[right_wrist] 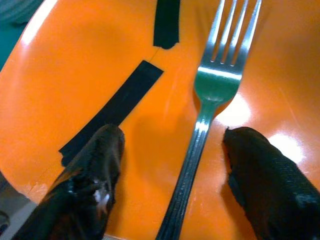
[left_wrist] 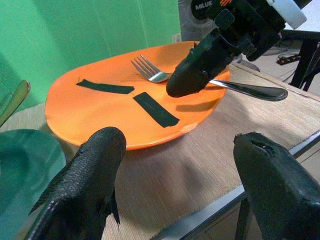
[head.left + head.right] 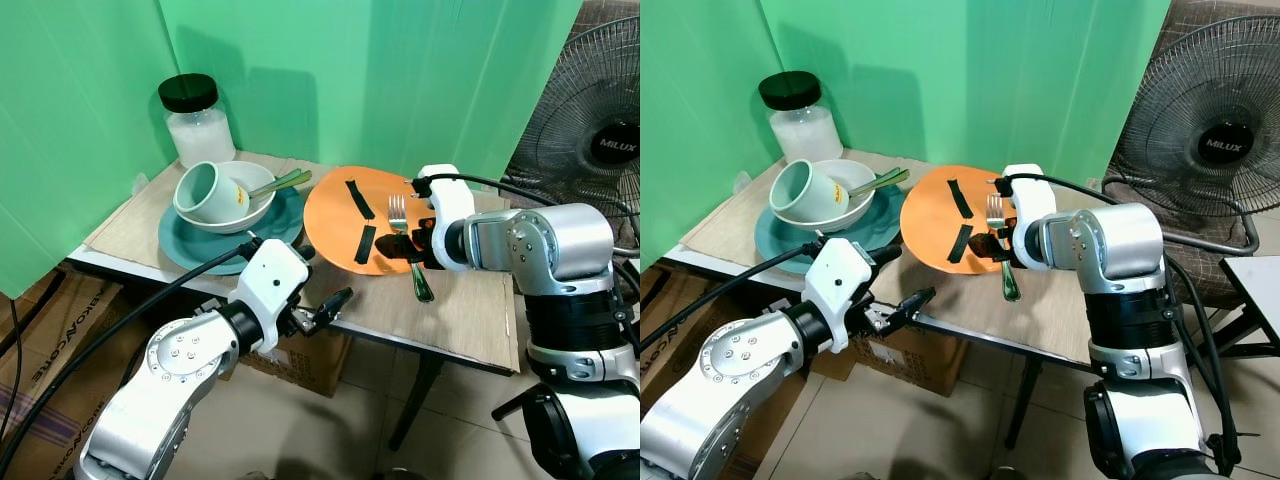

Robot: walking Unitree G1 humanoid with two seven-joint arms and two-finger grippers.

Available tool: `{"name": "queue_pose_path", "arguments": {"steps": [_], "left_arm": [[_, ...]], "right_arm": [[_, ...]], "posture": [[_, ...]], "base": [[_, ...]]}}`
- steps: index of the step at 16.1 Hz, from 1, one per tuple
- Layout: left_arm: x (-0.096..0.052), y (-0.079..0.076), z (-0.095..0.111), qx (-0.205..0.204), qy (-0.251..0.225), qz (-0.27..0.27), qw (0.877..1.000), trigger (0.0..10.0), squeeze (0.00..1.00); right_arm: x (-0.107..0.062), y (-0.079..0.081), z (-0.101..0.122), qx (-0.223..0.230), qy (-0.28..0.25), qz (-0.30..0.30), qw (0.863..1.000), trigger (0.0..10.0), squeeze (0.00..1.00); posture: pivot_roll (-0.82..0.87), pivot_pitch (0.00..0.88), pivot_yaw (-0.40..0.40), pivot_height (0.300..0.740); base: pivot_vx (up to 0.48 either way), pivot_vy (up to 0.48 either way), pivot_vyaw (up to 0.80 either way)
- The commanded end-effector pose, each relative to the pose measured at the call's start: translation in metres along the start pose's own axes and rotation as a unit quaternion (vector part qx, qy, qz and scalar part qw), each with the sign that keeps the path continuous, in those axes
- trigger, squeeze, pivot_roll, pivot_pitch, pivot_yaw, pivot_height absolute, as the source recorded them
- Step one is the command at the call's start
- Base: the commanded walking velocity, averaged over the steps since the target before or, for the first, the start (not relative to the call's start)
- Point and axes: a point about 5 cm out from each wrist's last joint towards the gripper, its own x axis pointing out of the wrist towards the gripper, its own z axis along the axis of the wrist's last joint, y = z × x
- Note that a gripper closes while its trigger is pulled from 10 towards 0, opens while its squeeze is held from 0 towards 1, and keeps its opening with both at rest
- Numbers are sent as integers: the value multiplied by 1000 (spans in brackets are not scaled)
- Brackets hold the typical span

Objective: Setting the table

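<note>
The right gripper (image 1: 172, 160) hangs open astride the fork (image 1: 212, 95), which lies half on the orange plate's (image 3: 335, 225) right rim, ready to pinch its handle, while the left gripper (image 2: 175, 175), open too, waits near the table's (image 3: 470, 310) near edge

I saw jar (image 3: 198, 122) at table (image 3: 470, 310) back-left | bowl (image 3: 245, 208) on plate (image 3: 190, 245) in front of jar, w/ cup (image 3: 205, 192) tipped in bowl + spoon (image 3: 283, 182) | 2nd plate (image 3: 335, 225) to its right, fork (image 3: 405, 240) half on it, handle over rim | fan (image 3: 590, 130) right of table | box (image 3: 300, 360) under table
</note>
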Motion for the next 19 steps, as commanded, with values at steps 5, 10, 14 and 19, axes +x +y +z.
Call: {"name": "queue_pose_path", "arguments": {"steps": [5, 10, 14, 19], "left_arm": [[-1, 1, 5, 4, -7, -2, 1000, 10000, 0], [0, 2, 4, 4, -7, -3, 1000, 10000, 0], [2, 1, 5, 4, -8, -4, 1000, 10000, 0], [1, 1, 4, 6, -7, -6, 1000, 10000, 0]], "right_arm": [[3, -2, -2, 12, 6, -4, 1000, 0, 0], [5, -3, -4, 7, 8, -11, 1000, 0, 0], [4, -3, -3, 5, 6, -14, 1000, 0, 0], [3, -2, -3, 5, 2, -13, 1000, 0, 0]], "posture": [[-120, 58, 35, 740], [-125, 56, 37, 740], [-130, 55, 39, 740], [-128, 51, 43, 740]], "base": [[0, 0, 0], [0, 0, 0], [0, 0, 0], [0, 0, 0]]}}
